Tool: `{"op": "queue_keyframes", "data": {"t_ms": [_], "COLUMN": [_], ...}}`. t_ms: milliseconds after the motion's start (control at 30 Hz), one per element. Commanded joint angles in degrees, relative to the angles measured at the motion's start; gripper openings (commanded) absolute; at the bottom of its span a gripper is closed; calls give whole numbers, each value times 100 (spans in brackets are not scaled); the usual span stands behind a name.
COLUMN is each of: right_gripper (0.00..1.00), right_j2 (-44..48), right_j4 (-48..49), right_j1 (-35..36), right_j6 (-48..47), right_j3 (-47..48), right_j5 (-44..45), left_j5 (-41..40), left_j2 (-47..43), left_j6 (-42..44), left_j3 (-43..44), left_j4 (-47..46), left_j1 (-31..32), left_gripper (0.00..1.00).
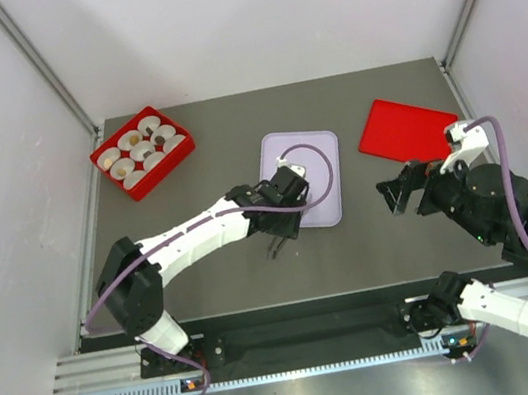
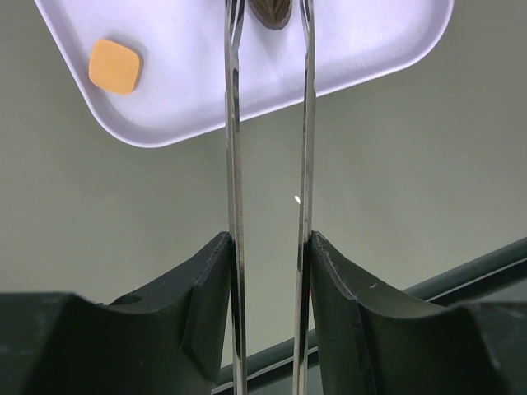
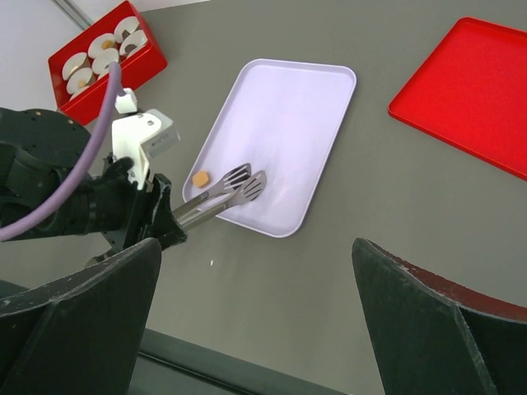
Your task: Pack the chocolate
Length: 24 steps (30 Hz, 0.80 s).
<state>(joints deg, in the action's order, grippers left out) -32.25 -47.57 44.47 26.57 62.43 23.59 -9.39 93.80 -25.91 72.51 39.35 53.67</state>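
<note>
My left gripper (image 1: pixel 277 224) (image 2: pixel 269 243) is shut on a pair of metal tongs (image 2: pixel 234 123) (image 3: pixel 218 196). The tong tips reach over the near edge of the lavender tray (image 1: pixel 313 154) (image 2: pixel 189 90) (image 3: pixel 288 107) and close around a dark brown chocolate (image 2: pixel 272 11). A golden caramel-orange chocolate (image 2: pixel 115 66) (image 3: pixel 200 178) lies on the tray just left of the tips. My right gripper (image 1: pixel 397 193) (image 3: pixel 255 247) is open and empty, above bare table to the right of the tray.
A red box (image 1: pixel 142 152) (image 3: pixel 103 53) with several white paper cups, some holding small pieces, stands at the back left. A flat red lid (image 1: pixel 405 128) (image 3: pixel 469 90) lies at the back right. White walls enclose the table.
</note>
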Motion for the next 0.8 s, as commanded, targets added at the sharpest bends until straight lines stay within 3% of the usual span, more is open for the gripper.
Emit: {"op": "queue_keyframes", "data": {"t_ms": [0,300,500,767], "right_gripper": [100,100,100,100], "right_j2": [8,131,87,8], "right_j4": [169,160,161,178], "right_j1": [18,18,27,18], "right_j6": [-90,-108,-90,-90], "right_j3": [287,287,313,383], "right_j5": [-30,5,-4,-4], "left_j5": [-291,-449,-1451,-1302], "left_j2": [86,104,147,165], "left_j6": [-142,-151,59,561], "left_j3": [281,395,755,1467], "left_j4": [177,283,678,477], "left_j1": [108,153,39,-1041], "left_gripper": [45,34,30,27]}}
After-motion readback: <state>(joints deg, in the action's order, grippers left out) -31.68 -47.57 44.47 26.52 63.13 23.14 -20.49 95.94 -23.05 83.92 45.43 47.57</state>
